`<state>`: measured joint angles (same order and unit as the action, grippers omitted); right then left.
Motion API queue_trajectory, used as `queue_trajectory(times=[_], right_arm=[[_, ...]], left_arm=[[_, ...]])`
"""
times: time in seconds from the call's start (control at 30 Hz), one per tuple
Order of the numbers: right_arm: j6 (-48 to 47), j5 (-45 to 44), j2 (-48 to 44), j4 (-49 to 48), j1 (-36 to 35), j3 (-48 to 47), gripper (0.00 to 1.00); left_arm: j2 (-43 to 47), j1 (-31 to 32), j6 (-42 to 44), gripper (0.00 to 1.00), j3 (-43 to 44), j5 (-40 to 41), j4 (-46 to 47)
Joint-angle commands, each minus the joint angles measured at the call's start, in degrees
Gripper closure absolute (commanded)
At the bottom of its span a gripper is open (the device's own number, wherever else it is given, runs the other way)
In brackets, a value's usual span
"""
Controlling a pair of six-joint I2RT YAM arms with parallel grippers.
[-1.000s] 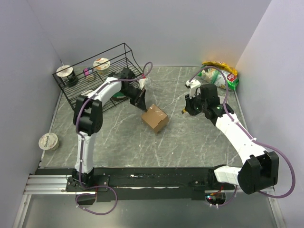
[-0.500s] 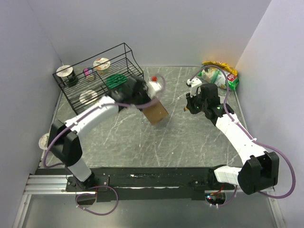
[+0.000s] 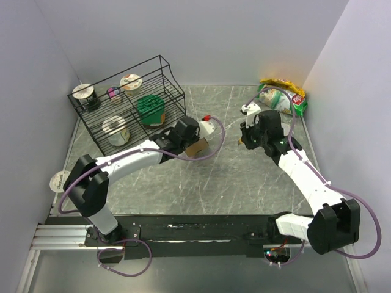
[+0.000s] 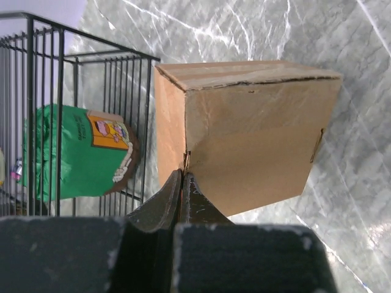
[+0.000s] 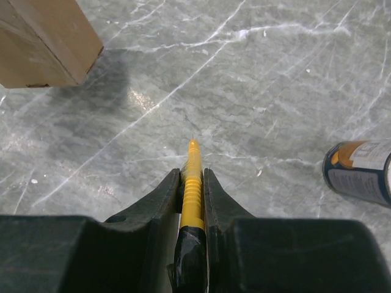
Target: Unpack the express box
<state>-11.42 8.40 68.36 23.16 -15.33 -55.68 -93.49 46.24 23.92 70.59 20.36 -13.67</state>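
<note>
1. Two closed fingers make up your left pincer [image 4: 182,183]. They are clenched tip to tip with nothing visible between them. Off to its left stands the black wire rack [image 4: 91,110], with a green-lidded tub [image 4: 79,152] behind the bars.
2. Straight ahead of that left pincer is the express box [image 4: 244,134], and the tips sit at the box's nearest upright corner edge. They look to be touching it, though you cannot be sure from the wrist view.
3. From above, the box [image 3: 198,147] rests on the marble table [image 3: 183,183], just beyond the left pincer [image 3: 193,140] and between your two arms.
4. The box is plain brown cardboard, near cube-shaped with no strong long axis. Its flaps are shut, a seam runs along one end, one side has a small slot, and the edges are lightly scuffed.
5. Your right pincer [image 5: 193,177] is clamped on a yellow ribbed tool [image 5: 193,183] whose long axis points straight ahead over bare marble. From there the box [image 5: 43,43] lies ahead and to the left, well apart, and a dark can [image 5: 360,171] lies to the right.
6. The left arm is clearly the nearer one. To bring the tool to the seam, I judge you must swing the right arm leftward.
</note>
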Motion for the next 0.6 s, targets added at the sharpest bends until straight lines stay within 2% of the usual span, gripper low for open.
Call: queue_trajectory(times=[0.0,0.17,0.57], right_arm=[[0.2,-0.8,-0.9,-3.0,0.4,0.7,1.0],[0.3,-1.0,0.3,-4.9,0.4,0.8,1.0],[0.8,-0.9,-0.2,-7.1,1.0,2.2,1.0]], left_arm=[[0.7,2.5,3.1,0.99,-2.2,6.2,7.0],[-0.3,5.3,7.6,0.99,-6.8,9.0,10.6],[-2.5,13.0,15.9,0.99,-10.6,17.3,17.9]])
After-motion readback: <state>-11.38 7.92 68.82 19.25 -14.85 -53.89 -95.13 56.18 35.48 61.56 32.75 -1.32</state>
